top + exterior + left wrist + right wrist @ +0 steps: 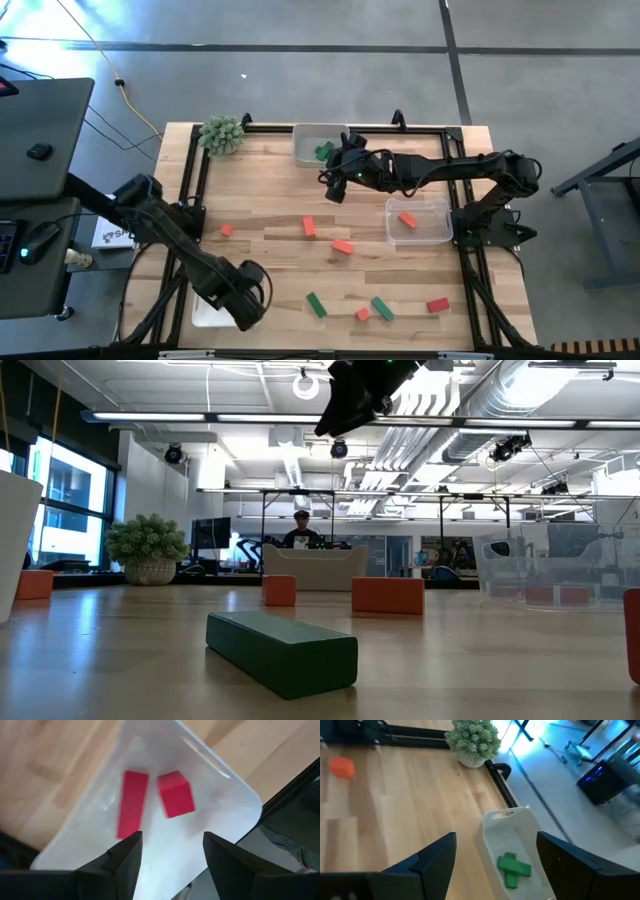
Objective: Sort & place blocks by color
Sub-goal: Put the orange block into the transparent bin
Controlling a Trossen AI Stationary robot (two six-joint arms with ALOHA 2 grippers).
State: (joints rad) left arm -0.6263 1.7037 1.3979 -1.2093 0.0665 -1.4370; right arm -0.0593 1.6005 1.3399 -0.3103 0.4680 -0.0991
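My left gripper [246,296] [172,865] is open above the white tray [208,314] at the table's near left. Two red blocks [175,794] [132,803] lie on the floor of that tray [220,815]. My right gripper [335,182] [495,870] is open and raised over the table, just near of the far white tray [308,140], which holds crossed green blocks [513,868]. An orange block [407,219] lies in the clear tray [440,232]. Loose on the wood lie orange blocks [227,230] [309,227] [343,246] [362,314], green blocks [316,305] [382,308] and a red block [437,305].
A spiky green plant ball [222,134] [472,740] sits at the far left corner. A black frame rail [190,190] borders the table. In the low view a green block [283,650] lies closest, and a person [301,530] sits far behind the table.
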